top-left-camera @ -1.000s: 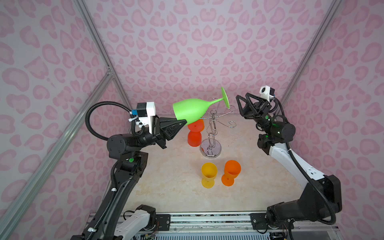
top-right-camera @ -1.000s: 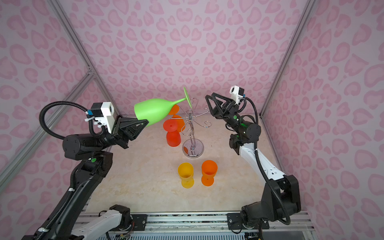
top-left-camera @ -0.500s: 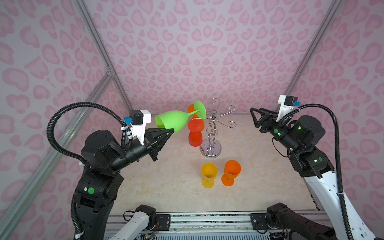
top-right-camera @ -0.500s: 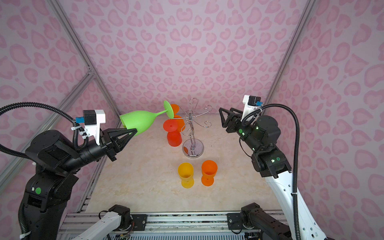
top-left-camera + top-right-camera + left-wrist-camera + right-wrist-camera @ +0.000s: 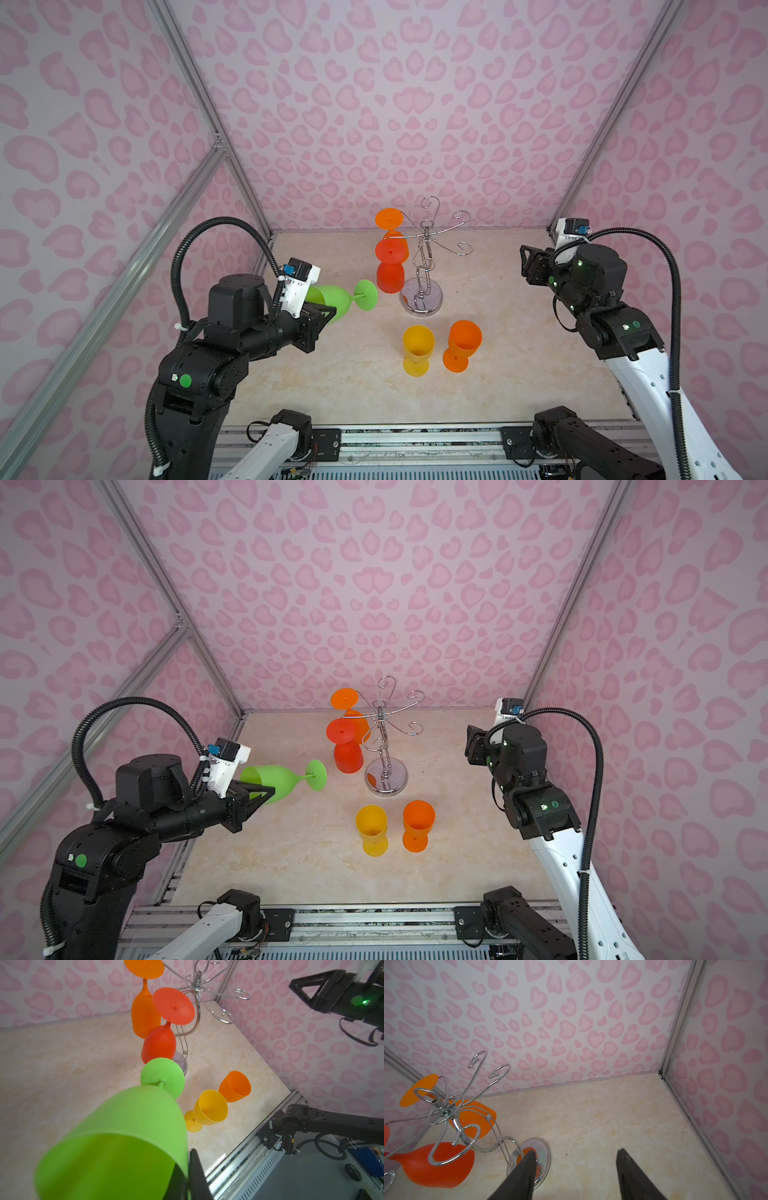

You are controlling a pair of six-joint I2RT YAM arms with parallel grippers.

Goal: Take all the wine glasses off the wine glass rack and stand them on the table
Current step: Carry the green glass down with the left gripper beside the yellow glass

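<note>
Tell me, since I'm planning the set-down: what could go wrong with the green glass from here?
1. The left gripper pinches only the bowl wall of the green glass, which lies sideways, so it may slip or swing.
2. Its foot is close to the red glass hanging on the rack. A swing that way might knock it.
3. The yellow glass stands nearby and could be tipped.
</note>
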